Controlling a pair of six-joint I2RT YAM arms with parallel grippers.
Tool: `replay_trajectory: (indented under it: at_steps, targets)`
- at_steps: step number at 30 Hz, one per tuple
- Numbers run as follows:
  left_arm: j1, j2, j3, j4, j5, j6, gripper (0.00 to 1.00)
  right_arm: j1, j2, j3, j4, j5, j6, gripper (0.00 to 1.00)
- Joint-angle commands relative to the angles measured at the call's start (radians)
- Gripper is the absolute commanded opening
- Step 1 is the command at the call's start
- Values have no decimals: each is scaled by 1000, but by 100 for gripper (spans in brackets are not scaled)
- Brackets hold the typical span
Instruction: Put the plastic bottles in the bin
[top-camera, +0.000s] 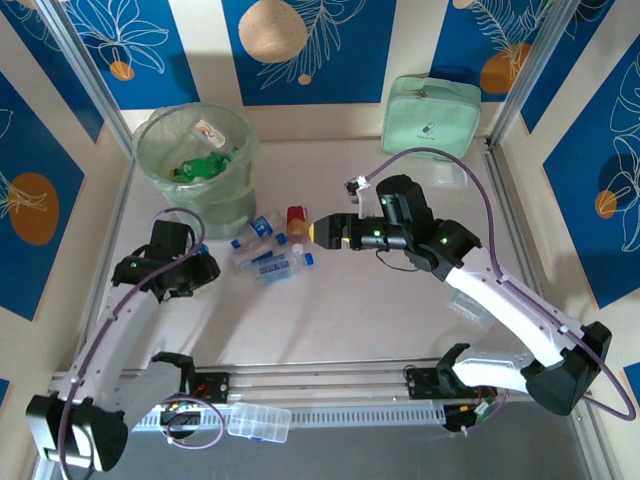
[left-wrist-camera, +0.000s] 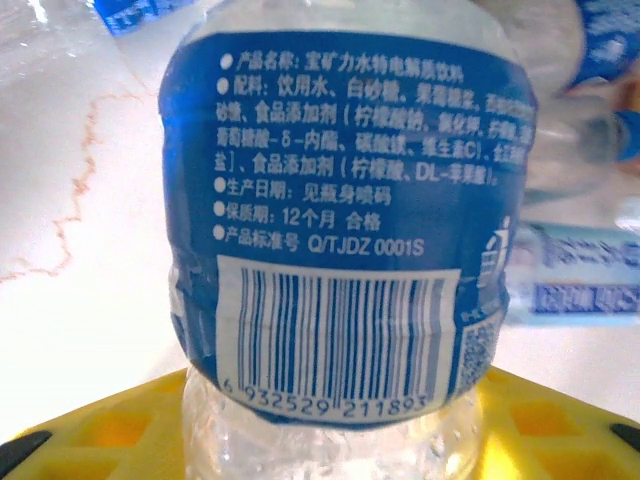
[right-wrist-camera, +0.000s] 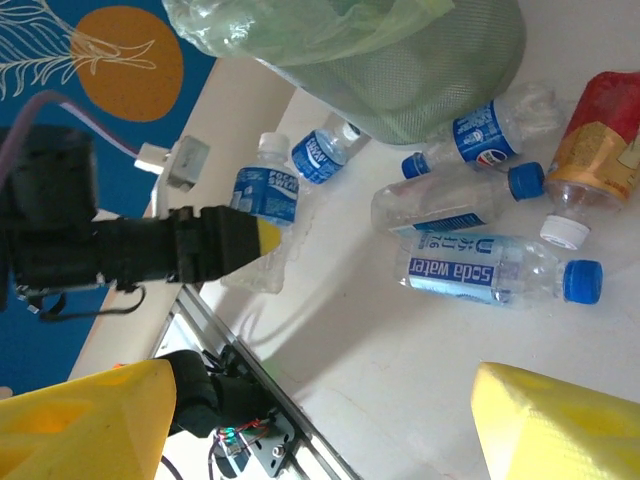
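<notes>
The bin (top-camera: 195, 160), a round grey-green bucket with a clear bag liner, stands at the back left with green bottles (top-camera: 205, 165) inside. Several plastic bottles (top-camera: 268, 250) lie on the table just right of it: a "soda water" one (right-wrist-camera: 495, 270), clear blue-capped ones (right-wrist-camera: 450, 200), and an orange-brown one (right-wrist-camera: 600, 150). My left gripper (left-wrist-camera: 330, 440) is shut on a clear bottle with a blue label (left-wrist-camera: 340, 200), low beside the pile (top-camera: 205, 265). My right gripper (right-wrist-camera: 325, 420) stands open with nothing between its yellow fingers (right-wrist-camera: 560, 420), right of the pile (top-camera: 325, 230).
A mint-green zip pouch (top-camera: 432, 115) leans at the back right. A flat clear lidded box (top-camera: 258, 422) lies on the front rail between the arm bases. Metal frame posts border both sides.
</notes>
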Motion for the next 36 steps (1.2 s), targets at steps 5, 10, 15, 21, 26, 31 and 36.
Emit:
replay_trajectory:
  at_steps: [5,10,15,21,26,31,36]
  targets:
    - [-124,-98,69,-58,35,-72,31,92,-3,58,-133,161,121,78]
    - [-189,-117,68,-3,78,-80,25,132,-12,48,-157,234,157,78]
    - [-215,-123,102,-3,55,-57,25,130,-1,75,-176,257,124,79]
    - [-260,-95,204,-21,-26,-22,25,22,72,104,-123,191,54,79]
    - [-327,-13,340,-76,-123,31,25,-20,132,98,-38,191,-19,79]
    - [-343,105,545,-129,-239,94,25,-19,138,60,-9,229,-118,79]
    - [-340,262,773,-149,-311,146,26,-23,71,-45,71,231,-143,80]
